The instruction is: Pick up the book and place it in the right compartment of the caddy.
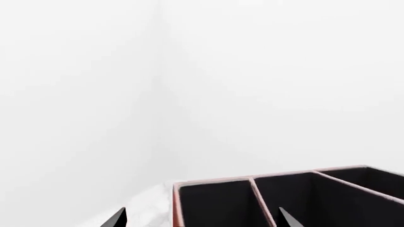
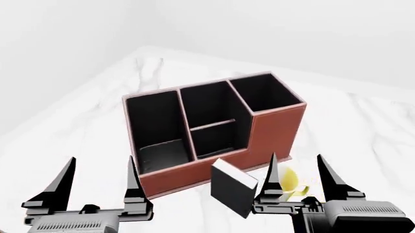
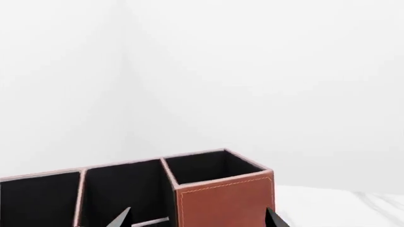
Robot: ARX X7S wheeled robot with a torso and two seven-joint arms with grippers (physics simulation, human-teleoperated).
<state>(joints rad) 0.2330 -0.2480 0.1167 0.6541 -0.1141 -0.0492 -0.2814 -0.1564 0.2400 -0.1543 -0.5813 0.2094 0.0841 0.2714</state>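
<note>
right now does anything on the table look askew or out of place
The book stands tilted just in front of the caddy, one top corner leaning toward its low front wall, not lying flat. Behind it a yellow object is partly hidden by the right pincer.

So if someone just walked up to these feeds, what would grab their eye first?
The caddy, reddish-brown with black lining, dominates the middle of the white marble table, its tallest cell, the right compartment, empty. Just in front of it the small black book stands tilted, beside the right gripper. Both it and the left gripper are open in the foreground, holding nothing.
</note>
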